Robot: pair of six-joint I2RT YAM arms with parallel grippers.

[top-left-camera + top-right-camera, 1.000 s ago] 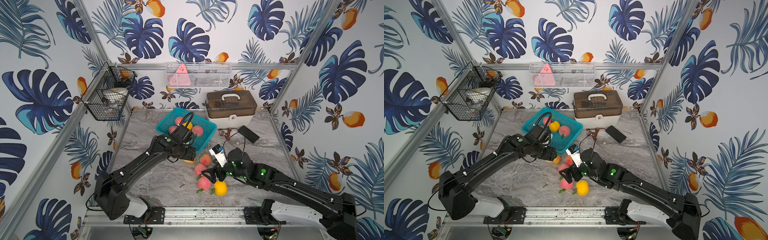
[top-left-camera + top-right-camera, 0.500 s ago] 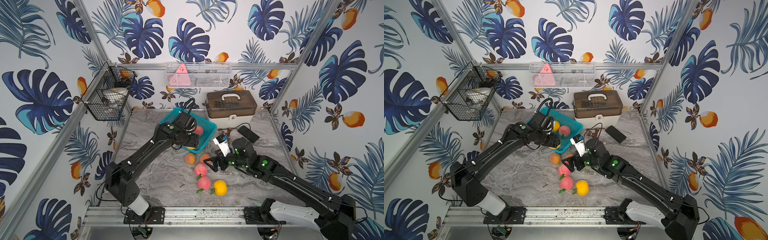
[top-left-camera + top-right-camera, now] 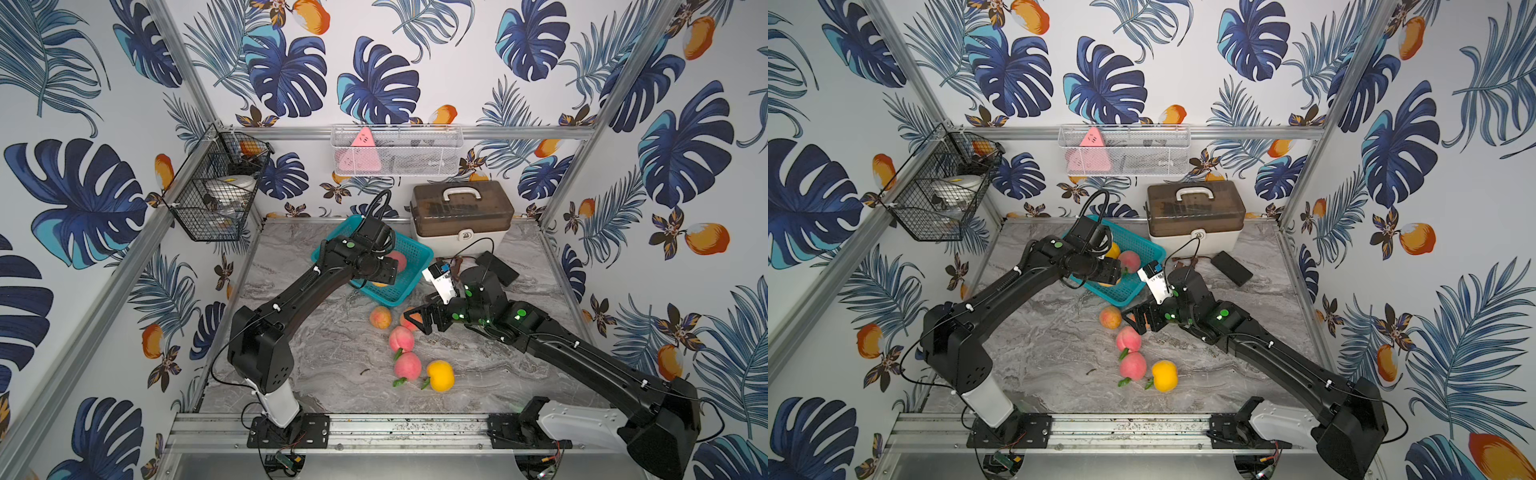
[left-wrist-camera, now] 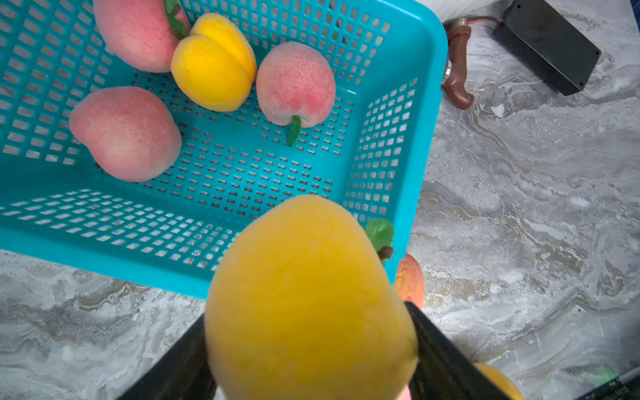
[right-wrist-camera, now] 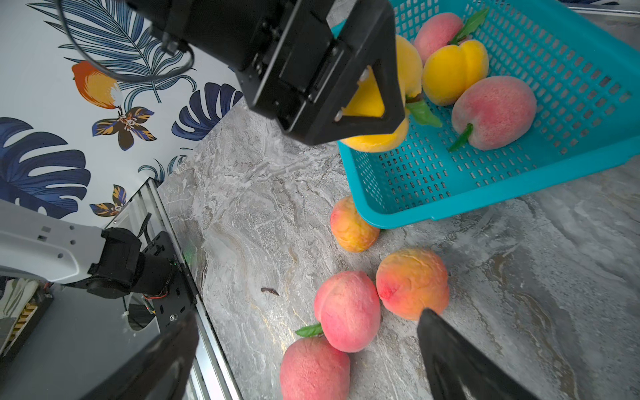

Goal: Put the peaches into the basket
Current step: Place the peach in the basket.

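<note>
1. Peaches (image 4: 294, 83): we count four lying inside the basket (image 4: 429, 104), three pink and one yellow.
2. The basket sits on the table (image 3: 332, 374), toward 12 o'clock from the table's middle in both top views.
3. Our left pincer (image 4: 306, 322) is clamped on a fifth, yellow-orange peach (image 4: 304, 256), held above the basket's 6 o'clock edge.
4. Five loose peaches (image 3: 401, 338) lie on the table at 6 o'clock from the basket, the nearest just beside its wall.
5. Our right pincer (image 5: 310, 317) hangs above this cluster from 3 o'clock, jaws wide apart, one finger near an orange-pink peach (image 5: 412, 280).
</note>
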